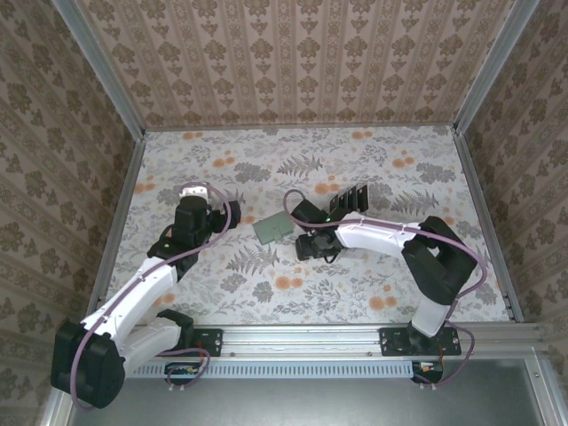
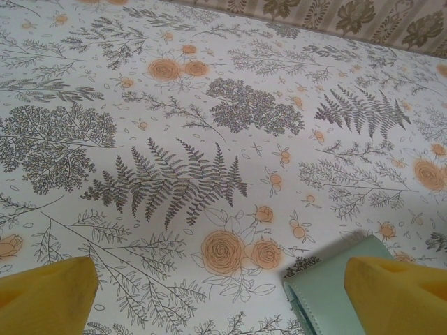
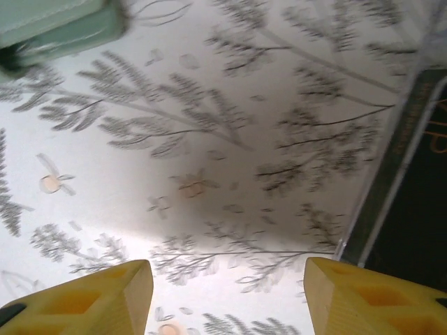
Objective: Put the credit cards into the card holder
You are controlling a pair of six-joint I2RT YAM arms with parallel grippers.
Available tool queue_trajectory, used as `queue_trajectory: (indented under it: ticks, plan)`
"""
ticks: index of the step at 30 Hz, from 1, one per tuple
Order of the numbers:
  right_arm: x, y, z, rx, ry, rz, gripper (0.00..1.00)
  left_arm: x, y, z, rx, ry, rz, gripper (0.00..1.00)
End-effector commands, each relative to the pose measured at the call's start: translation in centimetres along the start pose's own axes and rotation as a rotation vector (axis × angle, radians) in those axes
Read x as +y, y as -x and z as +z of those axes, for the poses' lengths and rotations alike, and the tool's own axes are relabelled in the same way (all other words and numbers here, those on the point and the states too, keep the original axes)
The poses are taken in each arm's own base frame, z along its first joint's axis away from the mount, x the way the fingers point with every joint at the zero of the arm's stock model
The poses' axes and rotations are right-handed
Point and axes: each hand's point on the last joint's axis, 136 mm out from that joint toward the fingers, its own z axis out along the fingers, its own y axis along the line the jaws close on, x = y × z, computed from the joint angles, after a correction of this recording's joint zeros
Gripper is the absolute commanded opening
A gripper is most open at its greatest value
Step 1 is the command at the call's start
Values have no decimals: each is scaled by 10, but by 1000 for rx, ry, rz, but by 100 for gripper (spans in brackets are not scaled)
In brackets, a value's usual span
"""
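The sage-green card holder (image 1: 272,230) lies flat mid-table between the two arms. Several black credit cards (image 1: 348,200) stand in a clear slotted rack just behind my right arm's wrist. My left gripper (image 1: 201,195) hovers open to the left of the holder. In the left wrist view its yellow fingers (image 2: 49,296) are spread wide, and the holder's corner (image 2: 318,296) shows beside the right finger. My right gripper (image 1: 311,245) is open just right of the holder, with bare table between its fingertips (image 3: 91,303). The card holder (image 3: 56,24) is at its top left, a black card (image 3: 422,209) at its right.
The clear rack (image 3: 391,164) stands close on the right of my right gripper. Patterned walls close the table in at the back (image 1: 302,62) and on both sides. A metal rail (image 1: 302,342) runs along the near edge.
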Motion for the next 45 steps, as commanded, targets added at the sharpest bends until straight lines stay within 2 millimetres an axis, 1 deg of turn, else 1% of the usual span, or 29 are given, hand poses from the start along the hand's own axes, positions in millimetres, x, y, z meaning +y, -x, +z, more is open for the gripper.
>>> queue_trajectory:
  ticks: [1, 5, 7, 9, 11, 14, 16, 17, 19, 20, 21, 23, 28, 29, 30, 34, 36, 37, 41, 45]
  plan:
    - [-28, 0, -4, -16, -61, 20, 61, -2, 2, -1, -6, -3, -16, 100]
    - [-50, -2, -4, -6, -91, 43, 61, -4, 2, -1, -3, -7, -13, 100]
    - [-53, 0, -7, -11, -81, 49, 61, -5, 1, -1, -2, -9, -13, 100]
    - [-46, 7, -17, -35, -40, 40, 61, -5, -1, 1, 7, -9, -10, 100]
    - [-32, 16, -31, -66, 35, 39, 61, -7, -3, 6, 16, -15, -11, 100]
    - [-13, 29, -56, -114, 143, 50, 61, -15, -7, 18, 49, -40, -1, 100]
    - [-4, 36, -71, -138, 194, 59, 61, -23, -12, 32, 94, -65, 17, 100]
    - [-3, 37, -76, -146, 204, 63, 61, -28, -10, 37, 102, -81, 24, 100]
    - [-4, 39, -84, -163, 207, 73, 61, -37, -13, 53, 143, -106, 38, 100]
    - [-5, 39, -85, -166, 204, 77, 61, -42, -14, 59, 156, -119, 45, 100]
    - [-7, 38, -85, -169, 200, 83, 62, -53, -18, 65, 174, -145, 63, 100]
    - [-10, 34, -83, -164, 198, 93, 62, -67, -22, 76, 198, -179, 83, 100]
    - [-21, 13, -73, -132, 188, 123, 63, -99, -37, 101, 261, -253, 106, 100]
    - [-22, 10, -79, -147, 197, 122, 64, -105, -40, 104, 269, -266, 107, 100]
    - [-24, 8, -80, -150, 197, 124, 64, -109, -44, 107, 277, -273, 106, 100]
    - [-33, -1, -87, -170, 194, 118, 77, -122, -62, 115, 309, -291, 96, 100]
    - [-39, -5, -91, -182, 190, 117, 94, -125, -70, 117, 322, -290, 89, 100]
    - [-41, -6, -94, -192, 188, 117, 100, -126, -75, 118, 330, -288, 85, 100]
    - [-50, -9, -104, -221, 192, 142, 100, -131, -88, 116, 350, -287, 78, 100]
    - [-54, -8, -108, -217, 244, 194, 100, -133, -100, 106, 363, -276, 71, 100]
